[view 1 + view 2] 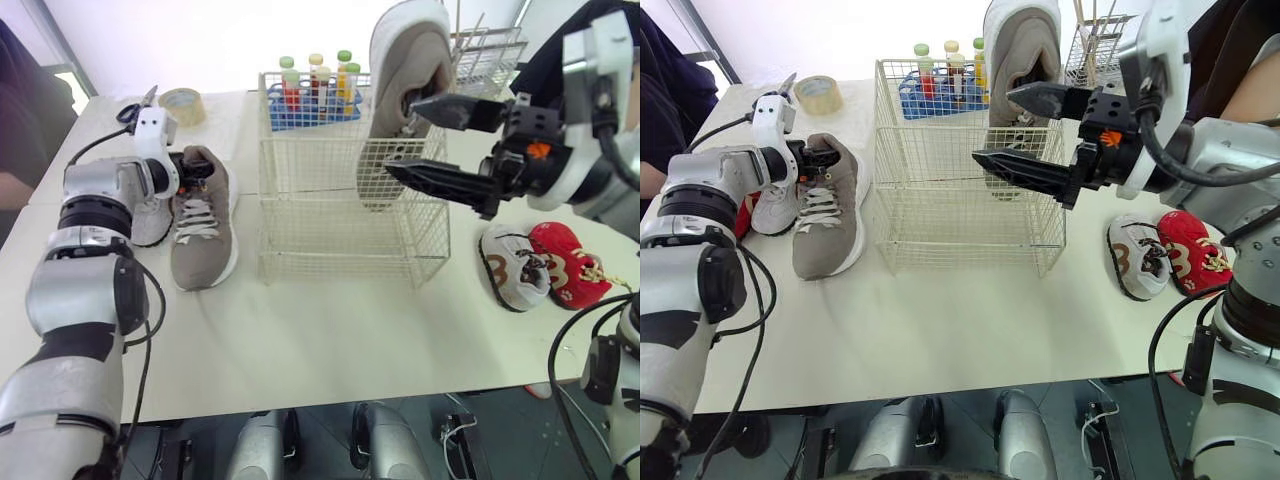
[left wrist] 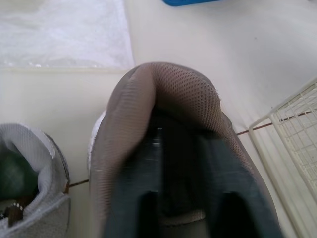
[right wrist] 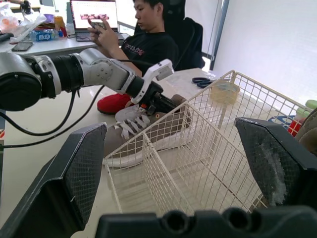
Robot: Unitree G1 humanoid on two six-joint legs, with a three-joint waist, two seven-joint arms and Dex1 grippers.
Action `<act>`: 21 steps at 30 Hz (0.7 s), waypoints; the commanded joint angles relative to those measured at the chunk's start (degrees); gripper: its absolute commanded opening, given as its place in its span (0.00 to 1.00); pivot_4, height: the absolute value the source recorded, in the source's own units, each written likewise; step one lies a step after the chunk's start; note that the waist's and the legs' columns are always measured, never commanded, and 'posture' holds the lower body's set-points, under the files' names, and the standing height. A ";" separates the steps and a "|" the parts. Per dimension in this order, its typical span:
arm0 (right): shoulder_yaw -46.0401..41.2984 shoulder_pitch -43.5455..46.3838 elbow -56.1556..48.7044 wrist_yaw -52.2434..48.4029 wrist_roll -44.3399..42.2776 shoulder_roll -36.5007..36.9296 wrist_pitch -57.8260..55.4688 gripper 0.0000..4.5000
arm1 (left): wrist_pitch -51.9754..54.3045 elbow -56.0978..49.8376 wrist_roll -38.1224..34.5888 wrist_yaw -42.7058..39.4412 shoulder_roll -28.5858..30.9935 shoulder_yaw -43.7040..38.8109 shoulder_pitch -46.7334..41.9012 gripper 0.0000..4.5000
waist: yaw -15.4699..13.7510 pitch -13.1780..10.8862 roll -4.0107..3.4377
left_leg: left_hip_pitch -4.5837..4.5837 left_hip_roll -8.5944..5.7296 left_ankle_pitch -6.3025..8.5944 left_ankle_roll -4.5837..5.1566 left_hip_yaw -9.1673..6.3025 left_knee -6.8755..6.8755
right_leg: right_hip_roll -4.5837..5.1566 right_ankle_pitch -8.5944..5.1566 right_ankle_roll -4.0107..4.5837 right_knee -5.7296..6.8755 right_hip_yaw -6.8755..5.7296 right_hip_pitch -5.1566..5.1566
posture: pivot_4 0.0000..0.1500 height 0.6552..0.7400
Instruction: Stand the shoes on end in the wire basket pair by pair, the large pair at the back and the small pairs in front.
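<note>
The white wire basket [image 1: 340,215] stands mid-table. One large taupe shoe [image 1: 410,70] stands on end in its back right corner. My right gripper [image 1: 403,137] is open just in front of that shoe, with one finger above the basket rim and one lower, touching nothing. The other large taupe shoe [image 1: 203,220] lies flat on the table left of the basket. My left gripper [image 1: 190,167] is at its heel collar [image 2: 163,94]. A small grey-white shoe [image 1: 512,265] and a small red shoe [image 1: 568,262] lie right of the basket. Another small white shoe [image 1: 150,222] lies by my left arm.
A blue rack of bottles [image 1: 315,95] stands behind the basket, and a wire rack [image 1: 490,50] at the back right. A tape roll [image 1: 182,105] and scissors [image 1: 130,112] lie at the back left. A red shoe [image 1: 743,215] lies under my left arm. A seated person [image 3: 148,39] is beyond the table.
</note>
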State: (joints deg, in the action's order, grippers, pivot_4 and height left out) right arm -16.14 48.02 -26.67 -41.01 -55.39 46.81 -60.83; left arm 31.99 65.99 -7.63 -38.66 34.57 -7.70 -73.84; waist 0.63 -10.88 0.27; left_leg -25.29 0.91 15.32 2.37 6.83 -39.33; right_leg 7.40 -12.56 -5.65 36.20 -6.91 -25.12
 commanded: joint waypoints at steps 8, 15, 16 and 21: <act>-1.12 0.00 -0.46 0.03 -2.17 2.34 1.45 1.00 | 10.31 -24.04 -4.22 2.09 2.40 -2.58 -1.21 1.00 | -0.01 -0.02 0.19 | -0.05 -0.01 0.01 0.02 -0.03 -0.08 | 0.02 0.01 0.00 0.01 0.00 0.01 | 1.00 1.00; -0.20 0.06 0.19 -0.24 -1.86 2.32 2.34 1.00 | 10.97 -29.58 -2.61 4.88 3.93 -2.01 6.12 1.00 | 0.02 -0.01 0.18 | 0.01 0.01 -0.02 -0.01 -0.01 -0.10 | 0.01 0.01 0.00 0.02 0.01 0.01 | 1.00 1.00; -0.05 0.07 0.27 -0.29 -1.79 2.34 2.52 1.00 | 9.86 -28.13 -1.99 6.02 4.17 -2.14 6.93 1.00 | 0.01 -0.01 0.18 | 0.01 0.01 -0.02 -0.01 -0.01 -0.11 | 0.01 0.01 0.00 0.02 0.02 0.01 | 1.00 1.00; 0.32 -0.24 0.45 -0.43 -1.69 2.73 3.40 1.00 | 7.11 -22.11 -1.49 8.53 4.05 -3.09 8.85 1.00 | -0.26 -0.01 0.19 | -0.02 0.01 -0.01 -0.01 -0.02 -0.19 | 0.01 0.01 0.00 0.02 0.01 0.01 | 1.00 1.00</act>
State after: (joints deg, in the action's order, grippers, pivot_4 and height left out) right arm -14.68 47.43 -25.63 -41.30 -56.98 48.33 -58.77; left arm 40.73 43.91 -9.26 -30.61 37.94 -9.93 -64.12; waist 0.38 -10.89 0.47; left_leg -25.33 0.91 15.32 2.37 6.81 -39.55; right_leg 7.41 -12.55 -5.65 36.22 -6.90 -25.10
